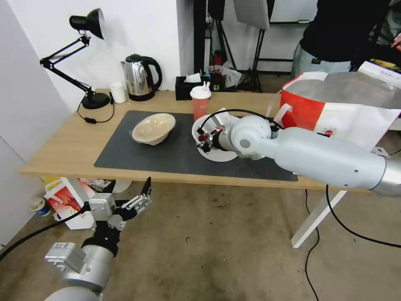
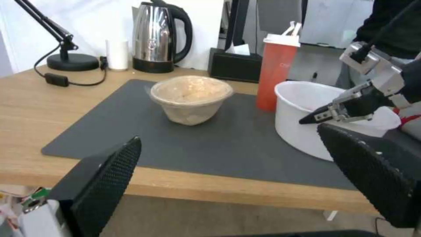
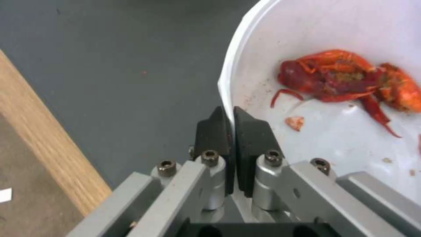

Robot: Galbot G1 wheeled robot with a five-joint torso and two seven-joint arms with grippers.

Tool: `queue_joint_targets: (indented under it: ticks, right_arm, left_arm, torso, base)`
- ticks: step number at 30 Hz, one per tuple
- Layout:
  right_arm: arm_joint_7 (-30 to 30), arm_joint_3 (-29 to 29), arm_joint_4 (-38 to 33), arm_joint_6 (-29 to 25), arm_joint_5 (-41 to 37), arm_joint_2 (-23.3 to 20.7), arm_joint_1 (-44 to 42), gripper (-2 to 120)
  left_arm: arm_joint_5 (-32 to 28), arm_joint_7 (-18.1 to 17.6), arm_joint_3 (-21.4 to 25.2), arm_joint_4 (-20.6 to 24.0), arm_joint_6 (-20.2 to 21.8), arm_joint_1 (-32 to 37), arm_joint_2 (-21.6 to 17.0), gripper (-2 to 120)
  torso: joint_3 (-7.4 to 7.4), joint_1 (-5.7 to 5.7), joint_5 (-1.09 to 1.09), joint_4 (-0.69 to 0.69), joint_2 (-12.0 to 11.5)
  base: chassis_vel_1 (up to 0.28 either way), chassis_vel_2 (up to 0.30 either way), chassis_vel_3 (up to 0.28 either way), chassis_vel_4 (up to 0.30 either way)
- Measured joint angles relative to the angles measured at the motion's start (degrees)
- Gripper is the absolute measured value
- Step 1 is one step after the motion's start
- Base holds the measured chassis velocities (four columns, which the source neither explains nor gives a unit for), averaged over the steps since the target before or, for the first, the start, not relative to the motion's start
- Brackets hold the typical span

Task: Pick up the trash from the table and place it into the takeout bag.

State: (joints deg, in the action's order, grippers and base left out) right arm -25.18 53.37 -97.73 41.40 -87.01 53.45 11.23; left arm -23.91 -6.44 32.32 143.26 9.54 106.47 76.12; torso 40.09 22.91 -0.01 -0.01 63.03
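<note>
Right hand point(image 3: 230, 131) pinches the bowl point(image 3: 333, 108) rim only; lifted, it may tilt and spill scraps point(image 3: 346, 77). Left hand point(image 1: 129, 192) idles, released.

The right arm point(image 1: 317, 156) reaches in from the robot's right, forearm laid across the tabletop point(image 1: 62, 142) edge, wrist turned toward the middle. The right gripper point(image 3: 230, 123) has its jaws pinched closed on the rim of the white bowl point(image 3: 333, 42), one inside, one outside. The left arm point(image 1: 83, 259) is held before the tabletop; the left gripper point(image 1: 129, 188) points upward, jaws spread apart, holding nothing.
</note>
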Motion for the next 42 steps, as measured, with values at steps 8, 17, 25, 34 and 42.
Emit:
queue_joint_targets:
  ticks: [8, 17, 25, 34, 42]
  right_arm:
    - [0.05, -0.21, 0.32, -0.12, -0.02, 0.12, -0.48, 0]
    - [0.28, -1.44, -0.03, 0.2, -1.55, -0.75, 0.59, 0]
    - [0.45, -3.91, -2.28, 0.2, -4.51, -2.53, 3.63, 0]
    - [1.7, -6.47, -3.04, 0.15, -5.98, -4.49, 5.69, 0]
    - [3.03, -9.09, -2.74, 0.11, -7.25, -4.91, 8.25, 0]
  left_arm:
    - [0.78, 0.0, -0.18, 0.0, -1.0, 0.21, -0.01, 100]
    - [0.8, -0.06, -0.14, 0.0, -1.03, -0.01, -0.18, 100]
    - [0.7, -0.09, -0.1, 0.0, -1.03, -0.02, -0.12, 100]
    - [0.67, -0.08, -0.21, -0.01, -0.85, -0.1, -0.02, 100]
    - [0.58, 0.01, -0.46, -0.05, -0.54, -0.85, 0.5, 100]
  torso:
    - [0.0, -0.01, 0.01, 0.01, 0.0]
    - [0.04, 0.02, 0.01, 0.02, -0.03]
    - [0.02, 0.01, 0.0, 0.02, -0.03]
    - [0.02, 0.01, 0.01, 0.0, -0.01]
    - [0.01, 0.0, 0.01, 0.01, -0.01]
  base:
    - [0.0, 0.0, 0.0, 0.0]
    - [0.0, 0.0, 0.0, 0.0]
    - [0.0, 0.0, 0.0, 0.0]
    - [0.0, 0.0, 0.0, 0.0]
    - [0.0, 0.0, 0.0, 0.0]
